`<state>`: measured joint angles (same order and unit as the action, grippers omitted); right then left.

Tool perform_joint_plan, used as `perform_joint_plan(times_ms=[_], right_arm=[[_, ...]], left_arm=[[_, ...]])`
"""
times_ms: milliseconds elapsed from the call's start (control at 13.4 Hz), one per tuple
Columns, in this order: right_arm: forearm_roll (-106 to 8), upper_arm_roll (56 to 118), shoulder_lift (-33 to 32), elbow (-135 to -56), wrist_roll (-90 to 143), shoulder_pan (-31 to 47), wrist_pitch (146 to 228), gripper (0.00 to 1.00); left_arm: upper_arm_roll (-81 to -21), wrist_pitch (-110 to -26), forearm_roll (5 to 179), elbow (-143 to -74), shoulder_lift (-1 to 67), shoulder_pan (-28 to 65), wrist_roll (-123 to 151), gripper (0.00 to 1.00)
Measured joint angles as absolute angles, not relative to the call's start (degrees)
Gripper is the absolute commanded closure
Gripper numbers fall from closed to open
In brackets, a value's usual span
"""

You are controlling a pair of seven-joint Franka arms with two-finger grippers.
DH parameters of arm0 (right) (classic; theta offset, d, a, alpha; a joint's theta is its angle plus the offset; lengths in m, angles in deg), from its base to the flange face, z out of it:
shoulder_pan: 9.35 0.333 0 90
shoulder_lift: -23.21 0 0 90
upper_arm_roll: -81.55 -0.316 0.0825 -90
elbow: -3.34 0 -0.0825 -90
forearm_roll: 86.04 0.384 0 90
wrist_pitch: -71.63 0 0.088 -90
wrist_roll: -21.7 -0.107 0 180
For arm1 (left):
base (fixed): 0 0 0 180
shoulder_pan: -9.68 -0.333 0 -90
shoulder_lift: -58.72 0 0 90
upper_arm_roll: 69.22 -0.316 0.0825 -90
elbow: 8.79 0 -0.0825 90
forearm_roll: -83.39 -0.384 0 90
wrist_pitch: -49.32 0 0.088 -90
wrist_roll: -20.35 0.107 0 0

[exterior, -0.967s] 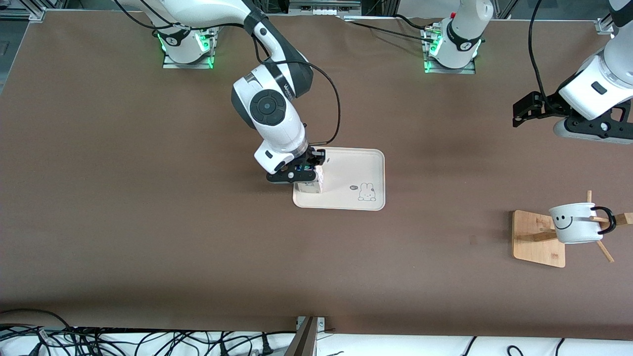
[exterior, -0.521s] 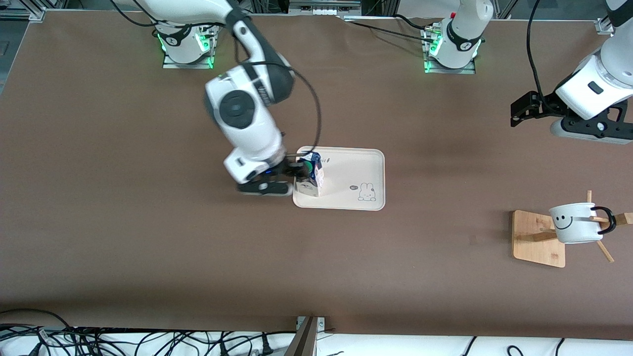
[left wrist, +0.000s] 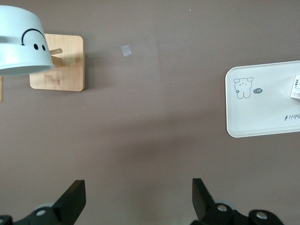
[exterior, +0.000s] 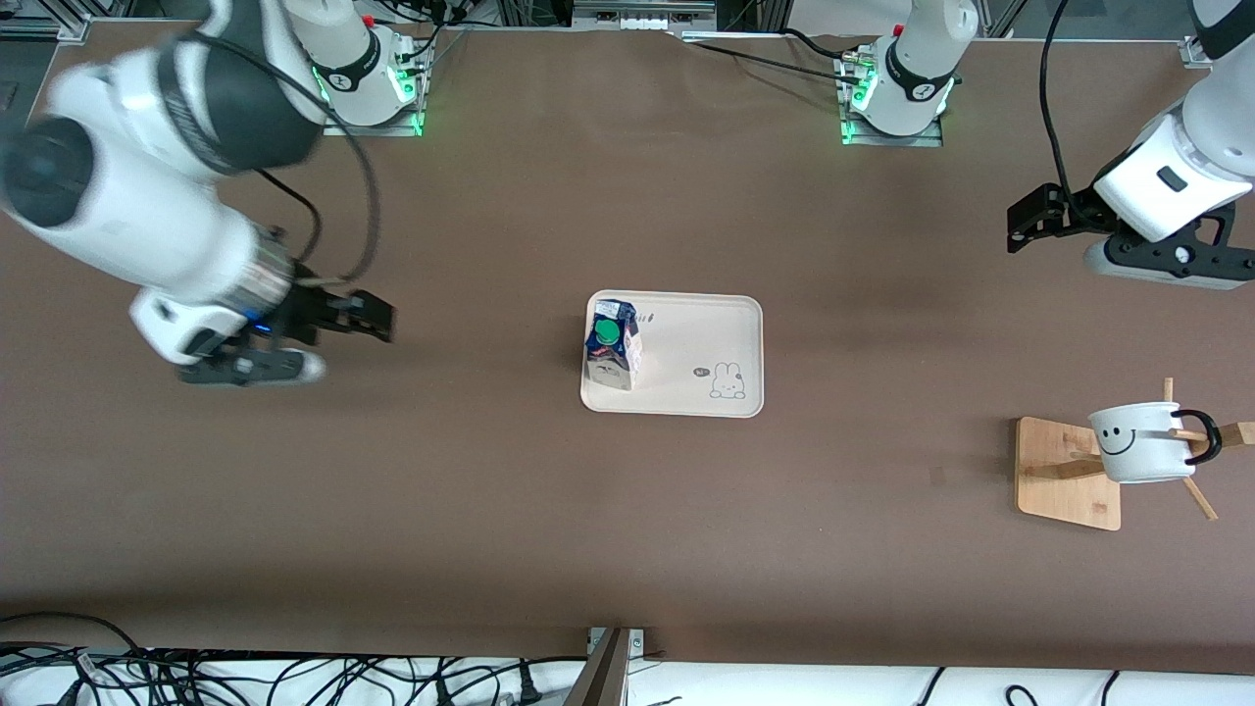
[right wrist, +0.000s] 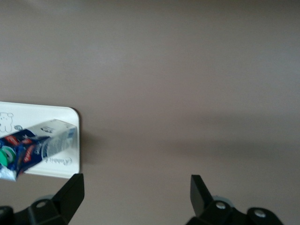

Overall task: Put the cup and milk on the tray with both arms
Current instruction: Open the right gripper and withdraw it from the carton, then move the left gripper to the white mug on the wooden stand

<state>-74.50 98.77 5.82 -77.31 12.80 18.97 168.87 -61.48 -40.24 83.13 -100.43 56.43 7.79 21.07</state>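
Cup [exterior: 1140, 443]: small white mug with a smiley face and a black handle [exterior: 1204, 437], hanging tipped on the pegs of a wooden stand [exterior: 1067, 474] at my left arm's end of the table. Likely light, stiff and glazed, so slippery and breakable if knocked off. Best hold, I judge: pinch the wall at the rim, or take the handle, then slide it off along the peg.

Milk [exterior: 612, 343]: small carton with a green cap, upright on the tray [exterior: 702, 335], at the tray's end toward my right arm. Light, thin-walled, easy to tip; it needs no further handling.

Tray: cream, flat, mid-table; the end with the rabbit drawing is bare for the cup.

Left gripper [exterior: 1025, 215]: empty, fingers spread, over bare table, farther from the front camera than the stand.

Right gripper [exterior: 368, 319]: empty, fingers spread, over bare table, well apart from the tray.
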Motion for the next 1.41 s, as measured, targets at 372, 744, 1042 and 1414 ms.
perform_joint_plan(times_ms=[372,744,1042,1414], right_arm=[[-80.08,102.07,17.40,-88.11,18.12,18.96,168.49,0.00],[-82.99,94.96,19.46,-90.00,19.28,11.84,168.37,0.00],[-84.93,82.51,19.84,-90.00,20.05,-0.84,168.15,0.00],[-86.21,81.90,20.13,-89.50,20.40,-1.41,168.18,0.00]], left_arm=[[-61.52,-37.43,83.13,-100.41,55.01,7.77,20.21,0.00],[-61.50,-37.23,83.13,-100.39,54.86,7.78,19.74,0.00],[-61.52,-37.22,83.13,-100.40,54.11,7.77,18.62,0.00],[-62.17,-39.84,83.01,-101.03,53.43,6.15,17.59,0.00]])
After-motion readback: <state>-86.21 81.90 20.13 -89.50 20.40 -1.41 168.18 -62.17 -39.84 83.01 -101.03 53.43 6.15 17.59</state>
